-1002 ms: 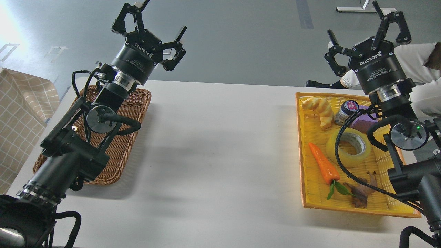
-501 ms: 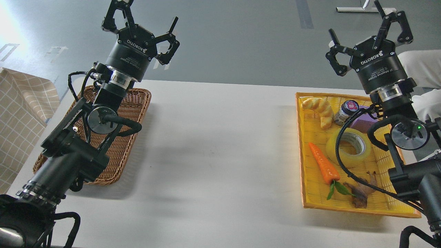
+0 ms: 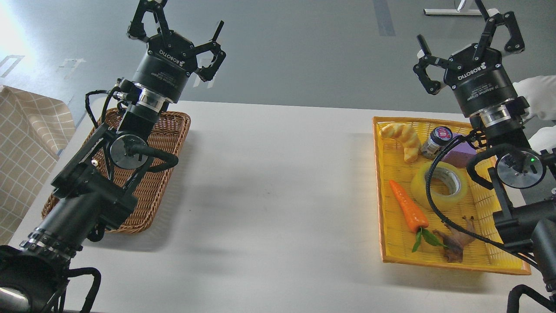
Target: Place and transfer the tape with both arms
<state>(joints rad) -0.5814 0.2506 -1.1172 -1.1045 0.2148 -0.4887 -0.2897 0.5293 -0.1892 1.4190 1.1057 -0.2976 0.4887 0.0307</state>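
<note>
The roll of translucent yellow tape (image 3: pixel 439 185) with a grey-white core lies flat in the yellow basket (image 3: pixel 386 208) on the right of the table. A black cable of my right arm crosses in front of it. My right gripper (image 3: pixel 471 26) is open and empty, raised high above the basket's far end. My left gripper (image 3: pixel 176 26) is open and empty, raised above the far end of the brown wicker basket (image 3: pixel 167 143) on the left.
The yellow basket also holds a croissant (image 3: pixel 404 137), a small jar (image 3: pixel 435 141), a purple block (image 3: pixel 461 156), a toy carrot (image 3: pixel 408 211) and a brown figure (image 3: pixel 456 241). Part of a person in white clothing (image 3: pixel 534 102) is at the far right. A checked cloth (image 3: pixel 26 143) lies left.
My left gripper rose and moved left, then held still. My right gripper moved slightly up and right. The white-clothed person at right shifted.
</note>
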